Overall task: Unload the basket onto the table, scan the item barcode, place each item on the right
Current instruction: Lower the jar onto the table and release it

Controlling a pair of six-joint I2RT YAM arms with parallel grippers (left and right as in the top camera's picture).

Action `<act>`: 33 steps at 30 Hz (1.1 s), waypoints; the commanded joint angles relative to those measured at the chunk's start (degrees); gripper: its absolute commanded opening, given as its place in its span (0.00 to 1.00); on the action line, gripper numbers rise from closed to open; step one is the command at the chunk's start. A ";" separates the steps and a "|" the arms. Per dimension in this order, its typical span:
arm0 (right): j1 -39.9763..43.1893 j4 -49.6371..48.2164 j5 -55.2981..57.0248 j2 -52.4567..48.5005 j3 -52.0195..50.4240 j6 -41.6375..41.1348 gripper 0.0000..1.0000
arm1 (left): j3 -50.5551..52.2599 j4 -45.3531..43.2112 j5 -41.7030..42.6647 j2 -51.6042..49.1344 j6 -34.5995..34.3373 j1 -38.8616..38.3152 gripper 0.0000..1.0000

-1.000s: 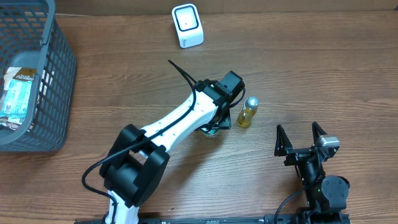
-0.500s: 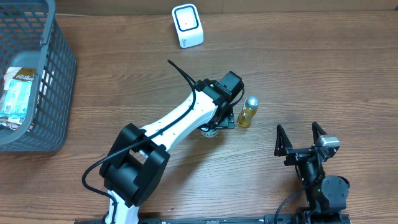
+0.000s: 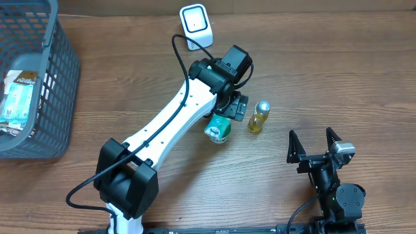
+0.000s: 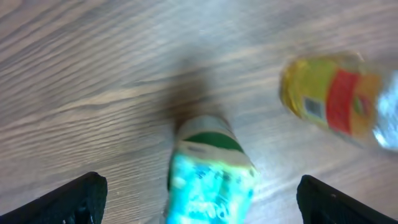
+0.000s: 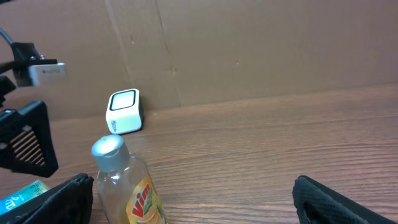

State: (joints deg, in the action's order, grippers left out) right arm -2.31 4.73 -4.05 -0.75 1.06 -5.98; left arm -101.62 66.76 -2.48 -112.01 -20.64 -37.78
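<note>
At table's left, grey basket (image 3: 63, 91) holds flat packets (image 3: 16, 99).

Wooden table (image 3: 338, 71), grey basket (image 3: 65, 84), white scanner (image 3: 195, 26), teal carton (image 3: 218, 130), yellow bottle (image 3: 259, 117)

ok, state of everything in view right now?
left gripper: open, empty, raised over the teal container
right gripper: open, empty, clear of all the items
teal container: standing on the table, not held
yellow bottle: upright, cap on, beside the teal container, not touching
scanner: upright at the far edge, left arm and its cable in front of it
basket: has packets inside
</note>
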 commanded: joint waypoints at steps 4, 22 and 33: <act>-0.31 -0.24 0.50 0.15 -0.59 -0.17 1.00 | -0.74 2.75 8.07 -0.50 8.26 0.33 0.97; -0.31 -0.24 0.50 0.15 -0.59 -0.17 1.00 | 7.30 1.09 14.14 -0.52 6.36 4.39 0.69; -0.31 -0.24 0.50 0.15 -0.59 -0.17 1.00 | 10.51 -0.83 14.40 -0.52 6.25 4.39 0.39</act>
State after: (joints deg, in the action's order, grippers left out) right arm -2.31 4.75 -4.05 -0.75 1.06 -5.98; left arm -92.12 66.06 11.46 -112.09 -14.37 -33.01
